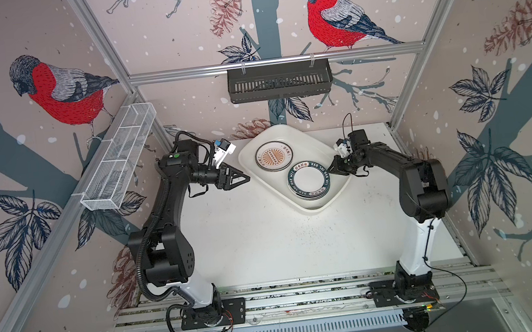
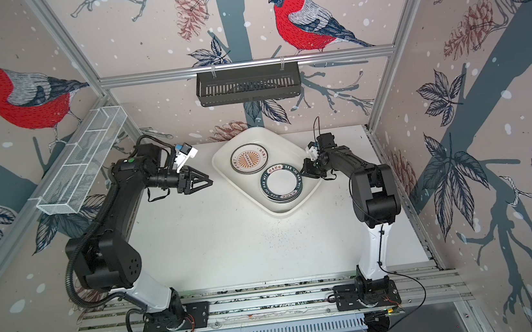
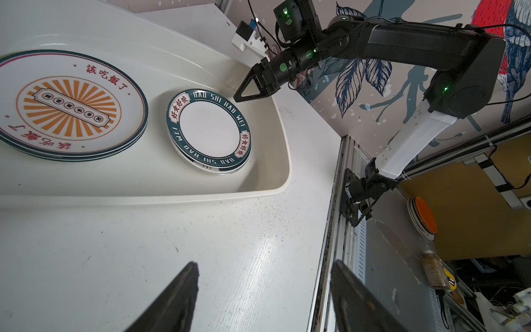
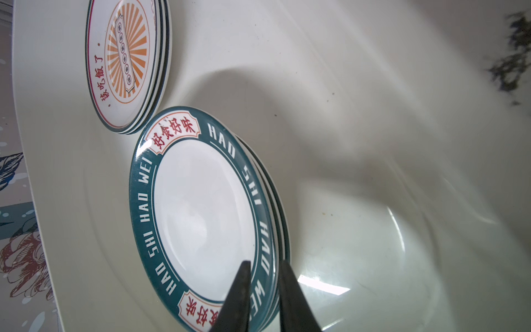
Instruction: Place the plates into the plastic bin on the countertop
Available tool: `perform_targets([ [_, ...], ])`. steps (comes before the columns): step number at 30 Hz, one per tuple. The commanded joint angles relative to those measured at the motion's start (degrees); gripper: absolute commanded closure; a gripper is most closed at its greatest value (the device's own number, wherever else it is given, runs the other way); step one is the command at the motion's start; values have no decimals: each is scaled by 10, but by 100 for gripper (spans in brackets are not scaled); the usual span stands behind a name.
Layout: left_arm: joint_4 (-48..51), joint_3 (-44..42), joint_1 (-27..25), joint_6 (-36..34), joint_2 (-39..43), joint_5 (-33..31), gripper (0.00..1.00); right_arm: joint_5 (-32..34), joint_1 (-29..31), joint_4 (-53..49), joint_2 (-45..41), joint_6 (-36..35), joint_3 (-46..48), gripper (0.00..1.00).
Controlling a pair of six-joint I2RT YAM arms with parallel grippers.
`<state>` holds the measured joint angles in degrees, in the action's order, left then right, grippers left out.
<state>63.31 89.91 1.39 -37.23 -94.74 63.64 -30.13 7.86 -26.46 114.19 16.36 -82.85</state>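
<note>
White speckled countertop [image 1: 265, 241] carries the glossy bin [image 1: 318, 146] askew at its far edge. All plates [image 3: 209, 129] in view lie inside it, none on the bare surface: sunburst stack [image 1: 274, 157] by the bin's far corner, teal stack [image 1: 309, 179] toward its near corner. Plates judged stiff, slick-glazed, chip-prone and light singly, so pinch at the raised rim. Left gripper [image 1: 245, 177] gapes empty beside the bin's left edge; right gripper [image 4: 265, 263] is nearly closed astride the top teal rim, pinching or not unclear.
</note>
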Motion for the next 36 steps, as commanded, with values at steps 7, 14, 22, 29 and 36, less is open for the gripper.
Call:
perform_targets([
  [7, -164, -63, 0, 128, 66, -113, 13, 30, 25, 77, -75, 12, 12, 73],
  [14, -297, -137, 0, 233, 106, -280, 10, 72, 25, 271, -211, 58, 114, 64],
  [22, -508, -311, 0, 389, 159, -426, 2, 136, -12, 435, -359, 70, 282, 53],
  [29, -704, -477, 1, 432, 191, -487, 2, 222, -76, 529, -429, 108, 420, 19],
  [36, -860, -604, 1, 418, 205, -504, 2, 345, -105, 627, -478, 80, 538, 0],
])
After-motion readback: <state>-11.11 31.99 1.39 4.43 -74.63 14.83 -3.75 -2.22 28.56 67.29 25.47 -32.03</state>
